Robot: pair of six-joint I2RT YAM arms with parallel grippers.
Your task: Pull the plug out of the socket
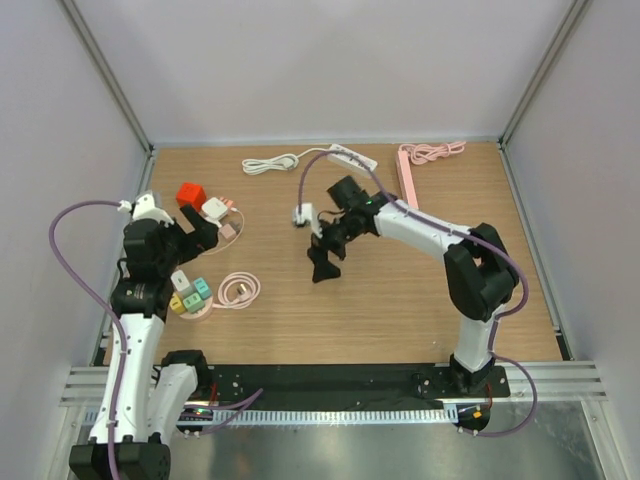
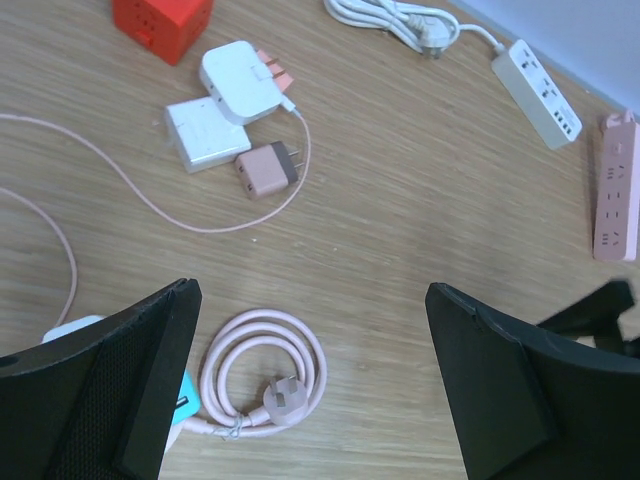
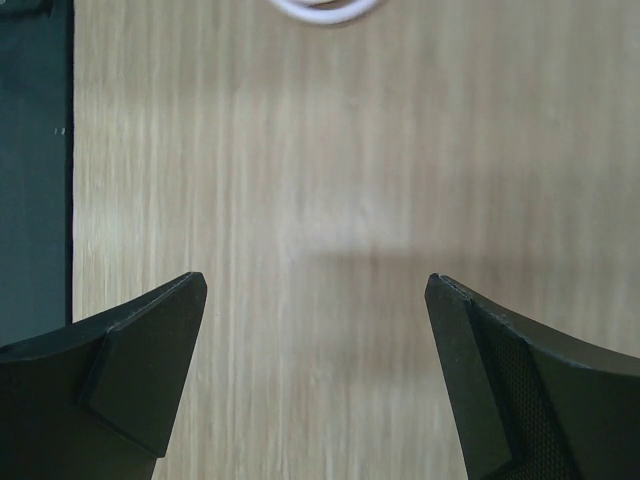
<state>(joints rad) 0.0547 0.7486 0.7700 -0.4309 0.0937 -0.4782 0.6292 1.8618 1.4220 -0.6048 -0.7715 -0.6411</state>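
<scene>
Right of the pink cable coil [image 1: 238, 290], bare table [image 1: 400, 310] is lying open; right gripper [image 1: 322, 268] is hanging over it, jaws apart. Behind the coil, white adapters [image 1: 214, 210] and red cube [image 1: 190, 194] are crowding the lane. Far behind-right of it, white strip [image 1: 352, 155] and pink strip [image 1: 407, 178] are lining the back edge.

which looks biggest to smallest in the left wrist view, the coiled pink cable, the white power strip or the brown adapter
1. coiled pink cable, though it lies nearest the camera
2. white power strip, about as long but much narrower, and farther off
3. brown adapter, clearly smallest
</scene>
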